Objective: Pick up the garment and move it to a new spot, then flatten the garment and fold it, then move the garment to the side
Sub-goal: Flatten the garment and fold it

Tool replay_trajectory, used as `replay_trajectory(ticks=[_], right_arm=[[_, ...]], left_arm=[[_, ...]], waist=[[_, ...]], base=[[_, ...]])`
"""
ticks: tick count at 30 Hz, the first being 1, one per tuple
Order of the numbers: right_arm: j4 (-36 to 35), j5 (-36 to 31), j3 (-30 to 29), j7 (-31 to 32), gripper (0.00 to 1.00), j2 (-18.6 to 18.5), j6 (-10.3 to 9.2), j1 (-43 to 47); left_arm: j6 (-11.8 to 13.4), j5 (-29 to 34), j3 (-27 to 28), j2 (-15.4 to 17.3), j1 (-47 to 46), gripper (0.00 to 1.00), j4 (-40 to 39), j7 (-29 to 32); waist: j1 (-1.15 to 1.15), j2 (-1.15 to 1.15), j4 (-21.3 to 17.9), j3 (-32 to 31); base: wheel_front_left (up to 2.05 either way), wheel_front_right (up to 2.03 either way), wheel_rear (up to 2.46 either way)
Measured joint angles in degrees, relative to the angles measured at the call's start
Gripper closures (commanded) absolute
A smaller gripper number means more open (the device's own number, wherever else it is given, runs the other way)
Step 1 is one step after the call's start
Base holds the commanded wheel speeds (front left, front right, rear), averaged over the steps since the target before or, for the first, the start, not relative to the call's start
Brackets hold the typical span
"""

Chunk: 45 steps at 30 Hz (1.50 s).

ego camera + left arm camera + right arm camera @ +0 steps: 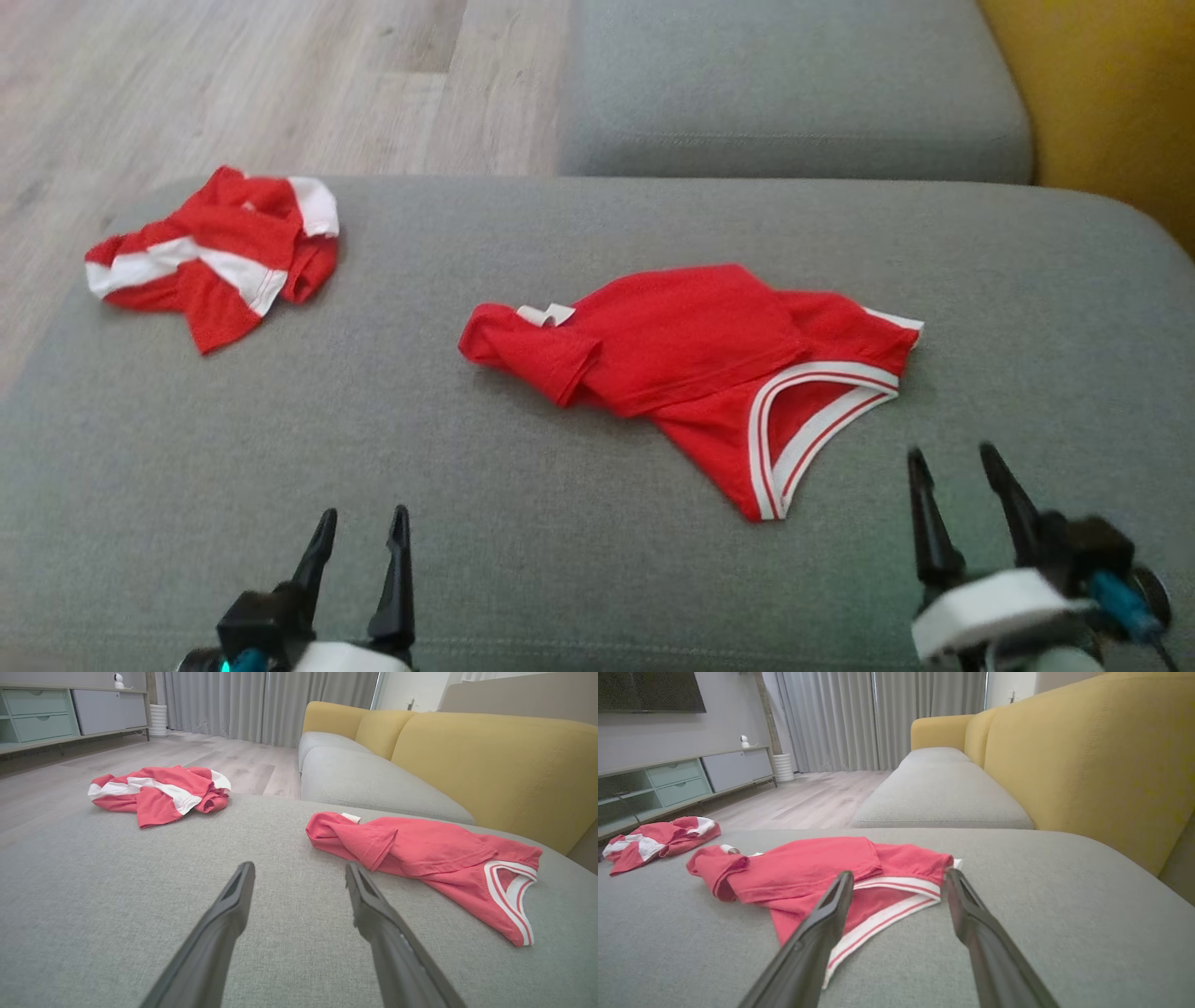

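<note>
A wide grey sofa cushion (560,485) carries a crumpled red garment (691,359) just ahead and left of the right pincer (952,450), whose fingers stand apart and empty. A striped garment (215,252) lies well ahead of the left pincer (365,511), also apart and empty. It could be grabbed by mistake, and a pinch on bunched folds may lift one layer only.

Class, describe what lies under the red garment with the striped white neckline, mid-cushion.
The red garment lies directly on the grey cushion; cushion fabric shows all round it. Its folded layers hide the patch beneath, so anything tucked there cannot be seen.
</note>
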Motion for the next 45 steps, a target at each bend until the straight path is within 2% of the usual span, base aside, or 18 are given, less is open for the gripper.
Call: replay_trajectory(ticks=[5, 12, 23, 30, 31, 34, 41, 45], right_arm=[[1.09, -0.05, 3.28, 0.65, 0.00, -0.05, 0.00, -6.21], [7.12, 0.42, 9.00, 2.37, 0.00, -0.16, 0.00, -15.32], [27.09, 2.41, 14.72, 3.56, 0.00, -0.49, 0.00, -33.36], [36.78, 3.19, 17.60, 2.03, 0.00, -0.89, 0.00, -39.12], [37.54, 3.39, 18.47, 1.49, 0.20, -1.00, 0.00, -39.72], [39.18, 3.98, 21.97, 0.96, 1.00, -1.21, 0.00, -41.31], [37.94, 6.77, 31.69, -2.02, 1.00, -1.48, 0.00, -42.94], [33.09, 9.66, 43.69, -1.09, 1.00, -1.58, 0.00, -41.88]], left_arm=[[-0.03, 1.35, -1.23, -0.10, -2.56, 0.00, -1.68, 0.23], [-0.08, 2.36, -2.75, -0.92, -4.60, 0.00, -3.02, 0.64], [-1.14, 3.34, -4.47, -4.78, -9.16, 0.00, -3.18, -0.59], [-1.56, 3.82, -4.92, -6.26, -10.46, 0.00, -2.19, -1.41], [-1.62, 3.82, -4.90, -6.36, -10.56, 0.00, -2.02, -1.44], [-1.66, 3.82, -4.88, -6.66, -10.60, 0.00, -1.66, -1.67], [-1.66, 4.26, -4.56, -6.98, -11.02, 0.00, -1.26, -1.97], [-1.63, 4.27, -4.19, -6.77, -11.00, 0.00, -0.93, -1.98]], waist=[[0.00, 0.00, 2.49, 2.20], [0.00, 0.00, 7.21, 5.31], [0.01, 0.00, 16.03, 13.33], [0.01, 0.00, 18.71, 16.71], [0.01, 0.00, 18.80, 16.92], [0.00, 0.00, 18.69, 17.31], [0.00, 0.00, 17.70, 17.19], [-0.01, 0.00, 16.33, 15.65]], base=[[0.00, 0.00, 0.00], [0.00, 0.00, 0.00], [0.00, 0.00, 0.00], [0.00, 0.00, 0.00], [0.00, 0.00, 0.00], [0.00, 0.00, 0.00], [0.00, 0.00, 0.00], [0.00, 0.00, 0.00]])
